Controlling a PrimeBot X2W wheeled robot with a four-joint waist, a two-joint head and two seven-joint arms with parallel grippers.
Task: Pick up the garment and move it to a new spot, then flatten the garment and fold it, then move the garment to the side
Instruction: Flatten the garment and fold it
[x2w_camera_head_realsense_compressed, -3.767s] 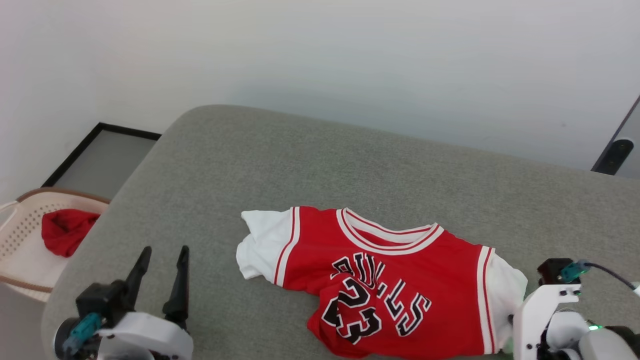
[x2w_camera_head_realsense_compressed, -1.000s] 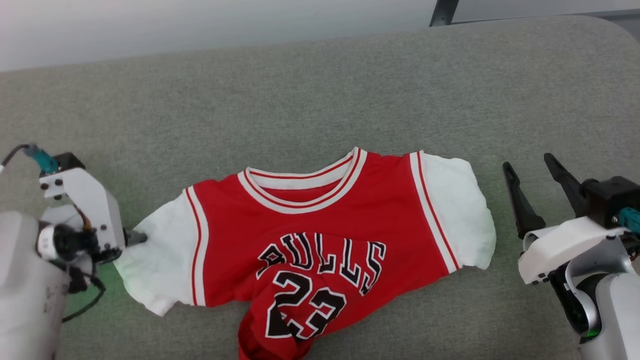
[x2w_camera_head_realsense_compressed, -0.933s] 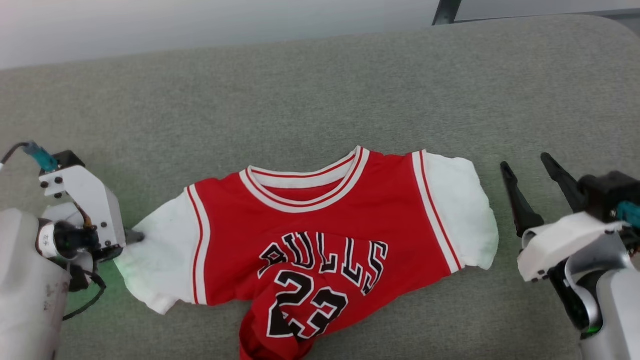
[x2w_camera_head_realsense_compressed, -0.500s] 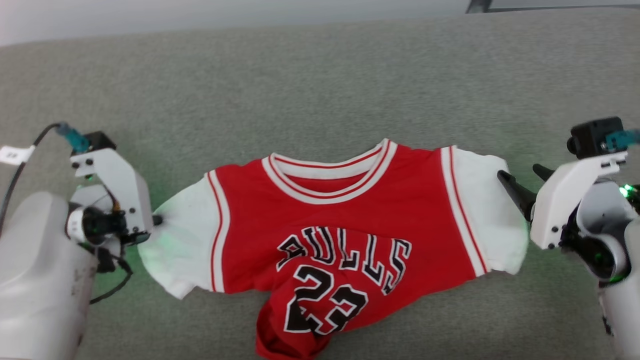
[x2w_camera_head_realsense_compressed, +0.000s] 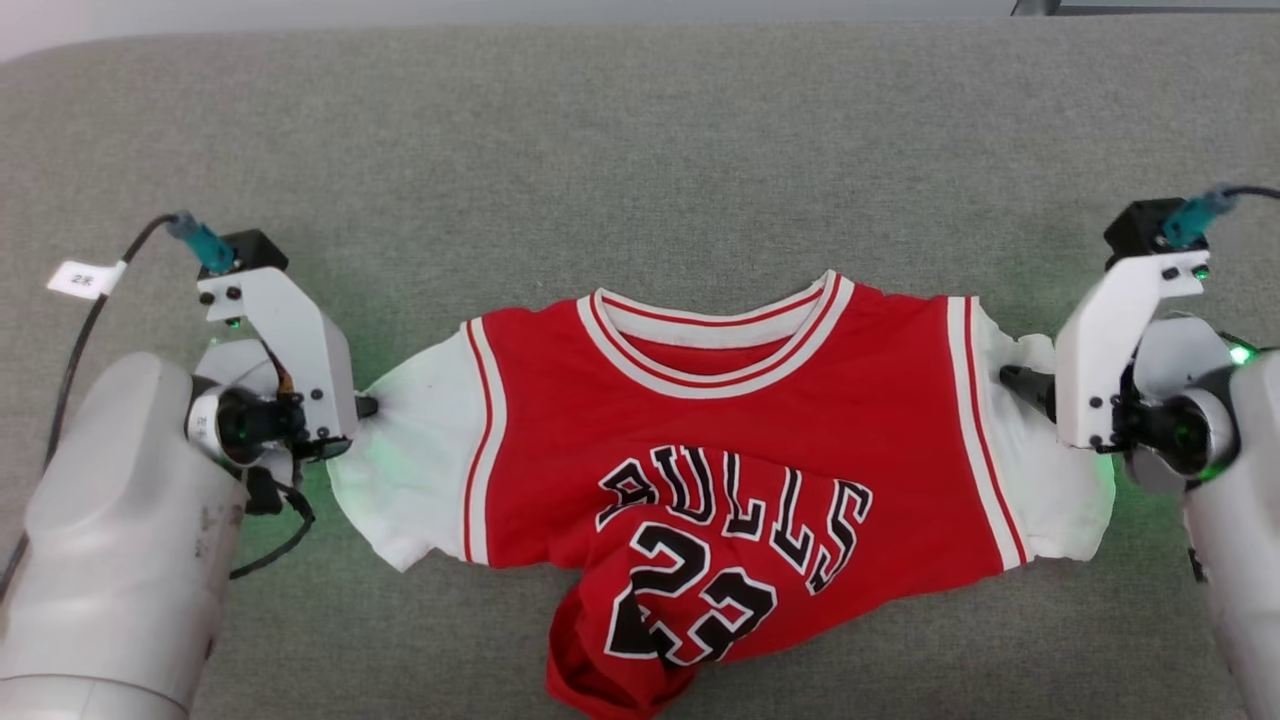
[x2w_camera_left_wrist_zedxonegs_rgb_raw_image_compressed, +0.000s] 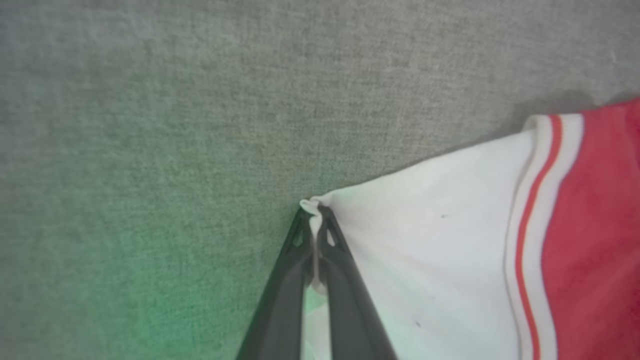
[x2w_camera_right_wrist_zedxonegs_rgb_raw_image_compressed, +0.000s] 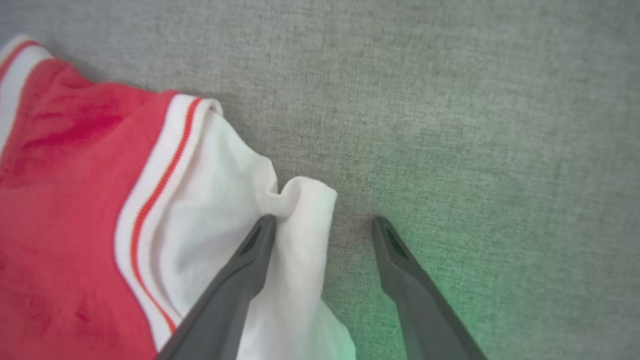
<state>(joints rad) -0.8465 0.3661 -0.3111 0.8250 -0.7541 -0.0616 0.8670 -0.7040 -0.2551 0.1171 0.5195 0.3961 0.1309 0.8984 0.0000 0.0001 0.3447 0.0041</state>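
Now: red jersey (x2w_camera_head_realsense_compressed: 720, 420) lies front-up on grey fabric surface (x2w_camera_head_realsense_compressed: 640, 130), collar away from the robot, lower part crumpled by the number. At its white left sleeve (x2w_camera_head_realsense_compressed: 420, 470), left gripper (x2w_camera_left_wrist_zedxonegs_rgb_raw_image_compressed: 314, 212) is pressed together, pinching the sleeve edge. At white right sleeve (x2w_camera_right_wrist_zedxonegs_rgb_raw_image_compressed: 225, 210), right gripper (x2w_camera_right_wrist_zedxonegs_rgb_raw_image_compressed: 324, 220) is spread: one finger on cloth, the other on bare surface, nothing pinched.

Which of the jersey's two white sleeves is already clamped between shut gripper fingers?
The left sleeve: the left gripper is shut on its edge. The right sleeve merely has its edge between the right gripper's open fingers.
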